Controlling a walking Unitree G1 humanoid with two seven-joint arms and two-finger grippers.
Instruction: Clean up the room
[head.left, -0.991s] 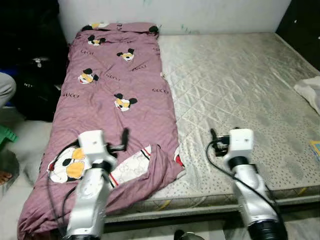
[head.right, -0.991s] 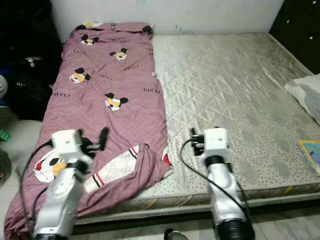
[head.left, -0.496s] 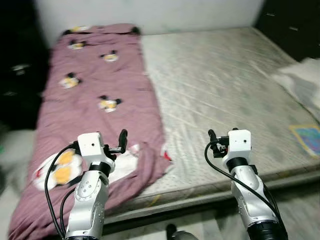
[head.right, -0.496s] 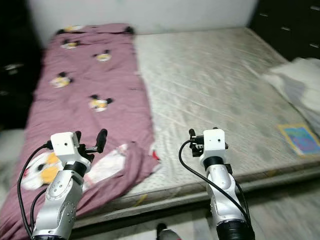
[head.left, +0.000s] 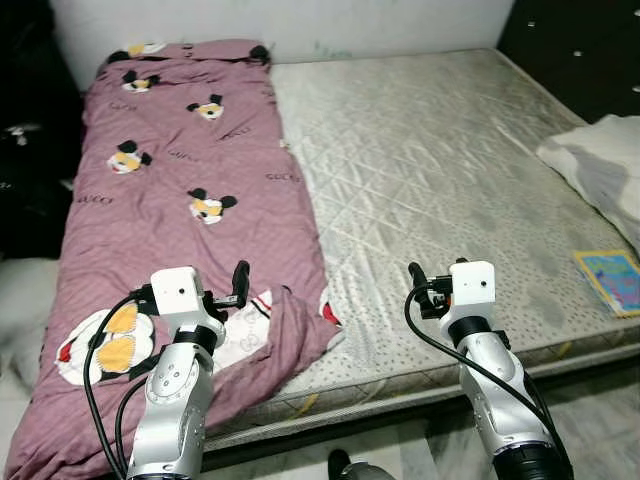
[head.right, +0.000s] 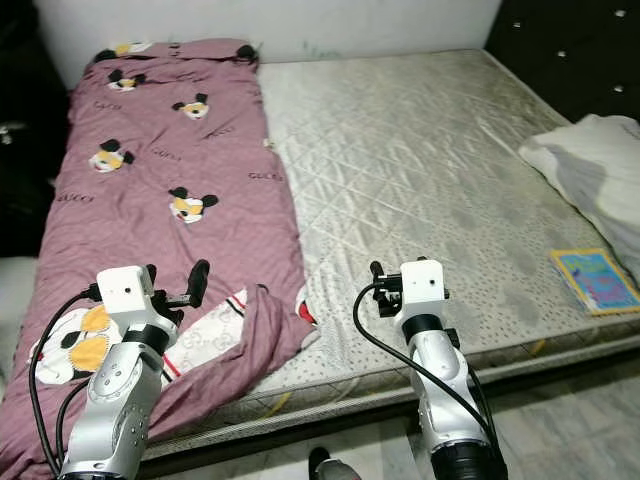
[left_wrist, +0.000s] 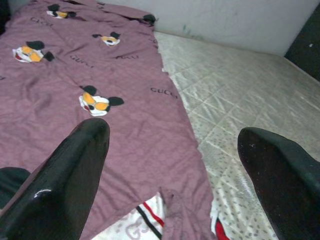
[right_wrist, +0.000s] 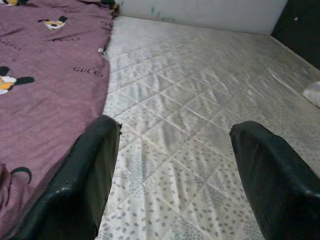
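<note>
I see the bare quilted mattress (head.left: 440, 180) across the centre and right of the frame. The mauve cartoon-print blanket (head.left: 190, 190) covers its left strip, upper left to lower left, its near corner folded back. A white pillow (head.left: 600, 170) lies at the right edge, a colourful booklet (head.left: 610, 280) below it. My left gripper (left_wrist: 175, 180) and right gripper (right_wrist: 172, 170), bottom of frame, stand wide open, empty.

Both arms raised forward; left gripper (left_wrist: 175, 170), right gripper (right_wrist: 170, 165) apparently spread, empty.
</note>
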